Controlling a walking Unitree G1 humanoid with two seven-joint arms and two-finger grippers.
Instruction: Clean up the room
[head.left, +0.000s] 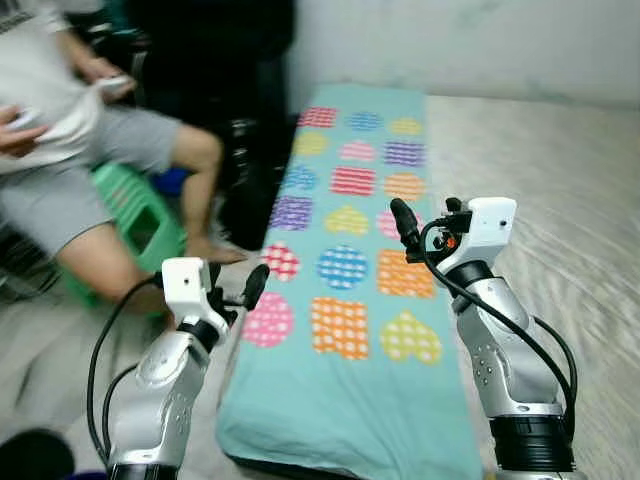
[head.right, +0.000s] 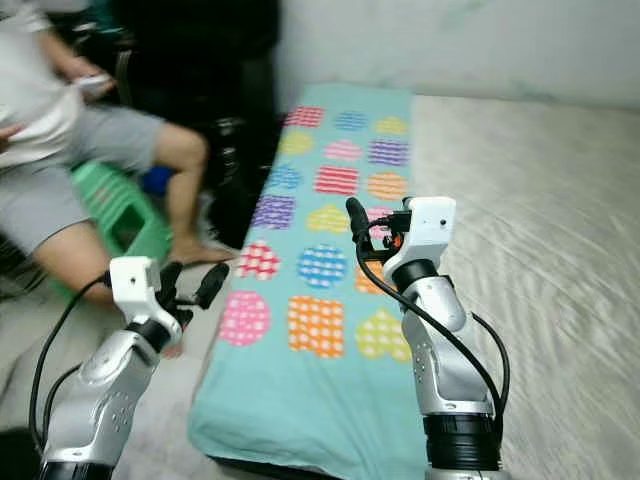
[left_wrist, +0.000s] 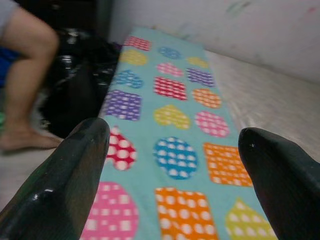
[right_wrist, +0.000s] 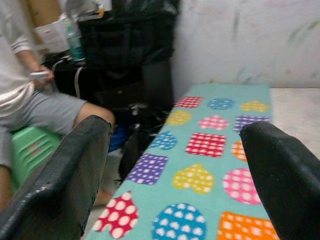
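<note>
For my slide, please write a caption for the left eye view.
Both grippers, left and right, raised open over a turquoise blanket with coloured shapes; a person sits nearby.

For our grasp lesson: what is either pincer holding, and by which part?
Nothing is held. The left pincer and right pincer are open above the patterned blanket.

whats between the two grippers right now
Between the left gripper and the right gripper lies a stretch of the teal blanket with coloured dotted shapes, nothing resting on it. The left eye view shows this.
</note>
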